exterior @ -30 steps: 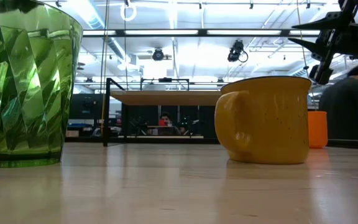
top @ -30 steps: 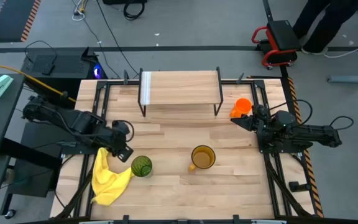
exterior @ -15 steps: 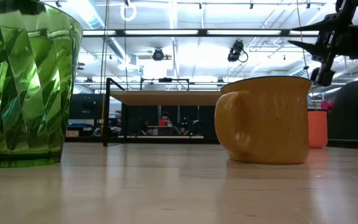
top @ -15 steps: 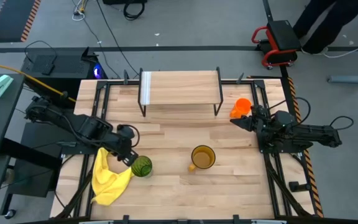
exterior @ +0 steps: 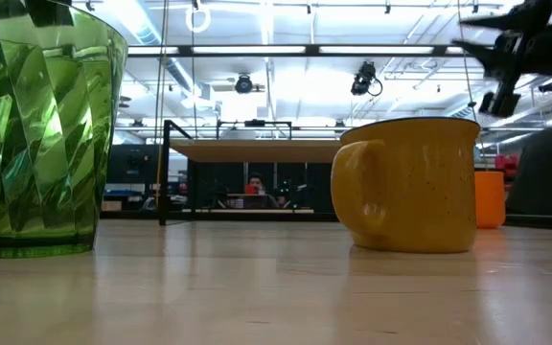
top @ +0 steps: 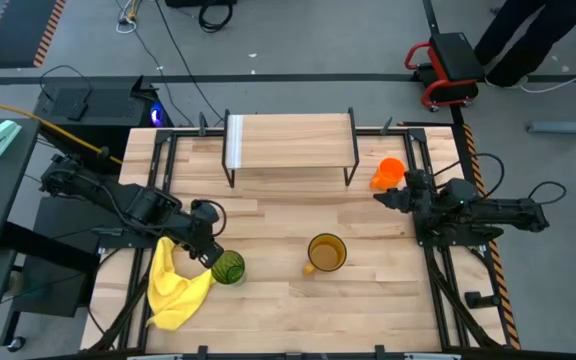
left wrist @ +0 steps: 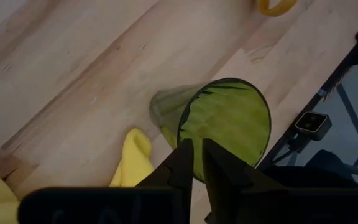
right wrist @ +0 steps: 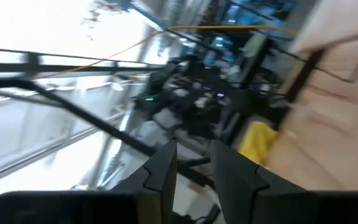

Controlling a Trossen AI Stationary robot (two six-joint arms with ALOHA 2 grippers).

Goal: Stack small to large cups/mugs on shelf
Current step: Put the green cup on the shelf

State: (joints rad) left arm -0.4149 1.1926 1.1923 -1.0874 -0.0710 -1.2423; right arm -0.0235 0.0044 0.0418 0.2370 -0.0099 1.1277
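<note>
Wooden table (top: pixel 368 290): left gripper (top: pixel 211 252), fingers narrowly apart, above green tumbler (top: pixel 229 268); right gripper (top: pixel 385 197) open, empty.

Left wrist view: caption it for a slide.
Left gripper poised over the green tumbler's rim, yellow cloth beside it.

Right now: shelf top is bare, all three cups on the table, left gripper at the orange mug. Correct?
Not quite. The left gripper is at the green tumbler, not the orange mug, which sits across the table by the right gripper. The high view shows it. The rest holds: the shelf top is bare and the yellow mug is also on the table.
</note>
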